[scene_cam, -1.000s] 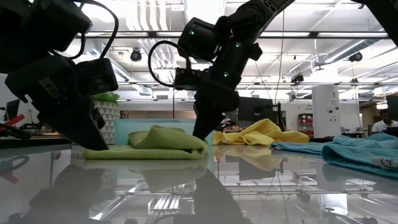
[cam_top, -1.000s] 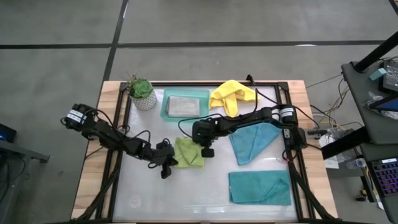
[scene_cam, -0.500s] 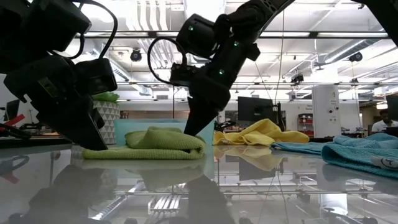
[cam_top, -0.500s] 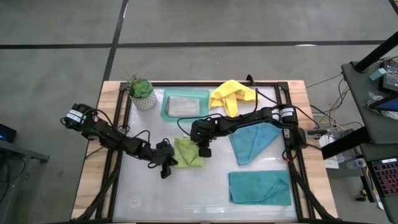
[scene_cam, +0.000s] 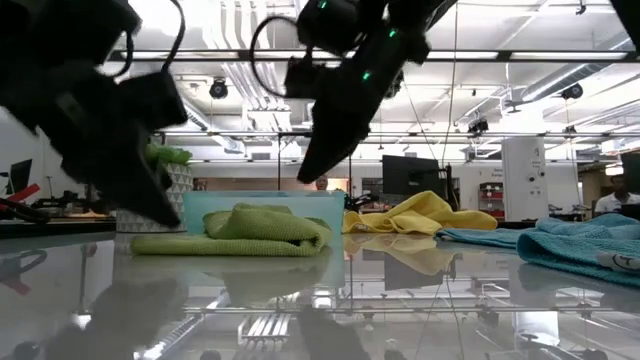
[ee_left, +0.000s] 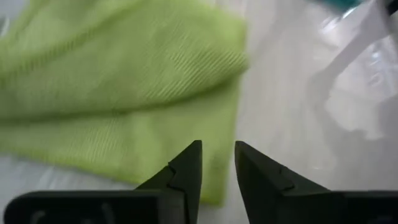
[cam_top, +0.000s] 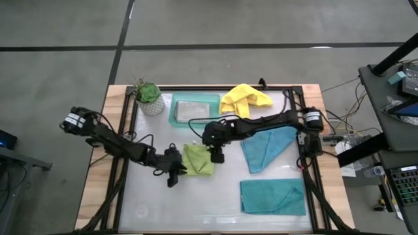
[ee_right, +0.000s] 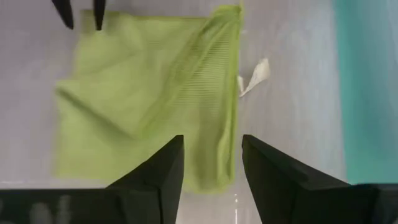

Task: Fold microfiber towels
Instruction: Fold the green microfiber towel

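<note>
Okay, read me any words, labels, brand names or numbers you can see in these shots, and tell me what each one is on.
None can be read.
White tag beside the lime green towel, at: no print visible on it.
White tag on the teal towel, at: too small to read.
White labels on the arms near and: too small to read.

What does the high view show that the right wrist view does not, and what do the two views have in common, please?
Only the high view shows the yellow towel, the grey towel lying in the mint tray, the potted plant and the two teal towels.

Only the right wrist view clearly shows a small white tag sticking out from the lime green towel's edge.

Both show the lime green towel folded on the table, the mint tray beside it, and the right gripper open above it.
</note>
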{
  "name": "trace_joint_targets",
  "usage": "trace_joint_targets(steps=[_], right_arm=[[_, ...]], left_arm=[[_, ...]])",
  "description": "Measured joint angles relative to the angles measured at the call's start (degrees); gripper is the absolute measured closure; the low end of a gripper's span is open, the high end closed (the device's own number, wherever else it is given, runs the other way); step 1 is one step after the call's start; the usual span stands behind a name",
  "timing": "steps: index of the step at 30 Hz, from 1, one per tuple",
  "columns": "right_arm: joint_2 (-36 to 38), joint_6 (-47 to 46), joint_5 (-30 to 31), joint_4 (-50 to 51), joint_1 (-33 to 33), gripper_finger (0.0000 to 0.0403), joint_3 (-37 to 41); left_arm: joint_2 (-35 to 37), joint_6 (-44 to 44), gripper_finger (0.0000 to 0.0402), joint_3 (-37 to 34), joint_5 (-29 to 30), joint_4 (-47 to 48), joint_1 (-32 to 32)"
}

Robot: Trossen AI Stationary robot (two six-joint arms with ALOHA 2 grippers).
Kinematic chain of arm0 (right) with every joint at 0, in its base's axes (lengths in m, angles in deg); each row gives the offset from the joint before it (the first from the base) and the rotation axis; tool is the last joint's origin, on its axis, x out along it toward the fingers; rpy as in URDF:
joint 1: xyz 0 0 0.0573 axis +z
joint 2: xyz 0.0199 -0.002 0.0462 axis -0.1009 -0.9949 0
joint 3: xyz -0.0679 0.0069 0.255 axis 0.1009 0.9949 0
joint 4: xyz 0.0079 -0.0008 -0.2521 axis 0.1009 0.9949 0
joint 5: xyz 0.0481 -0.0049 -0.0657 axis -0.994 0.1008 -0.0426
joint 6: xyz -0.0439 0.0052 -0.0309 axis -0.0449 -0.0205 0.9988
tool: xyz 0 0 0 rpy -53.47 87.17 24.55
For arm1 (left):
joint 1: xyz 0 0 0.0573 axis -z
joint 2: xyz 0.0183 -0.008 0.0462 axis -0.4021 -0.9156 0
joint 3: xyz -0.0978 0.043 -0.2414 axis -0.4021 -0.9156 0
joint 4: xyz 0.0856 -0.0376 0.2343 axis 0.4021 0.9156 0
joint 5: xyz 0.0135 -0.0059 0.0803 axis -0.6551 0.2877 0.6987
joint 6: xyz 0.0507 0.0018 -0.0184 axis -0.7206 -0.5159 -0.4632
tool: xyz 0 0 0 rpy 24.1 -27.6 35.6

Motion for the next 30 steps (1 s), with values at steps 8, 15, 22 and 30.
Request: trace_joint_targets(steps=[8, 15, 22, 30], right_arm=[[5.7, -1.9, -0.2, -10.5, 4.2, 0.0283, 9.1], [5.7, -5.2, 5.2, -26.5, 5.5, 0.0325, 18.5], [5.4, -7.8, 9.5, -40.4, 4.5, 0.0365, 25.8], [0.7, -7.4, 10.7, -51.5, 4.3, 0.0385, 27.8]], left_arm=[[6.5, -6.3, 0.0318, 2.0, 3.2, -0.3, -0.6], [4.9, -10.2, 0.0318, 5.9, 6.3, -0.2, -3.1], [0.1, -12.2, 0.0304, 9.2, 6.4, -0.5, -5.7], [-10.3, -12.2, 0.0286, 14.8, 9.1, -0.5, -8.2]])
